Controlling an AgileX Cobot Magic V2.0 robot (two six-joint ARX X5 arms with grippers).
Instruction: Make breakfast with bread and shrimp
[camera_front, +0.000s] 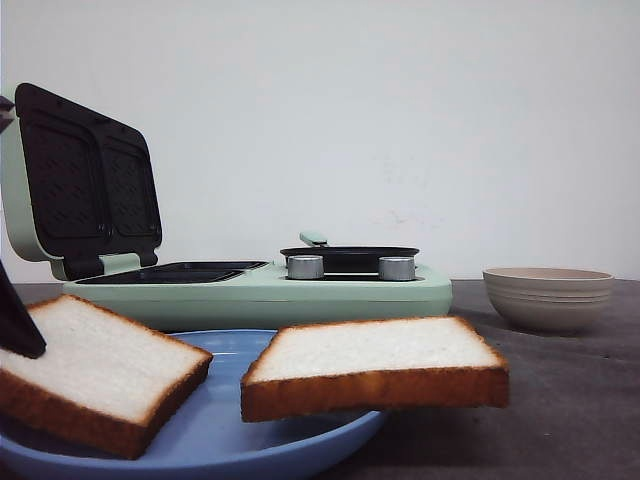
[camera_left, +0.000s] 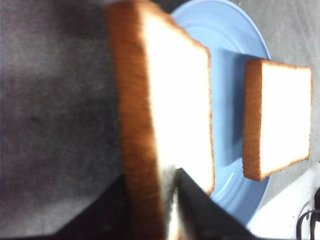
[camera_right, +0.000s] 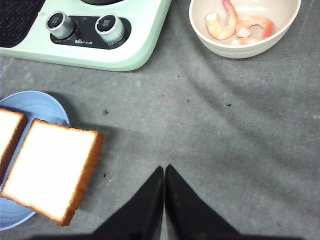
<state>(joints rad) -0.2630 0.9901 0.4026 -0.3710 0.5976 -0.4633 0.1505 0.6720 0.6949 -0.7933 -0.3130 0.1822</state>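
My left gripper (camera_left: 167, 200) is clamped on the edge of one bread slice (camera_left: 165, 105), black fingers (camera_left: 205, 210) on either side of the crust; in the front view that slice (camera_front: 95, 370) sits tilted at the left side of the blue plate (camera_front: 225, 420), with a dark finger (camera_front: 15, 310) touching its top left corner. My right gripper (camera_right: 164, 195) hangs over bare grey table (camera_right: 210, 125), fingertips pressed together, holding nothing. The second bread slice (camera_front: 375, 365) lies flat on the plate's right rim, sticking out past the edge, apart from the first. Shrimp (camera_right: 237, 25), a few pink curled pieces, are in the beige bowl (camera_right: 245, 47) well to the right. Behind the plate is the green sandwich maker (camera_front: 260, 285), lid (camera_front: 85, 180) up, two silver knobs (camera_front: 305, 267) on front
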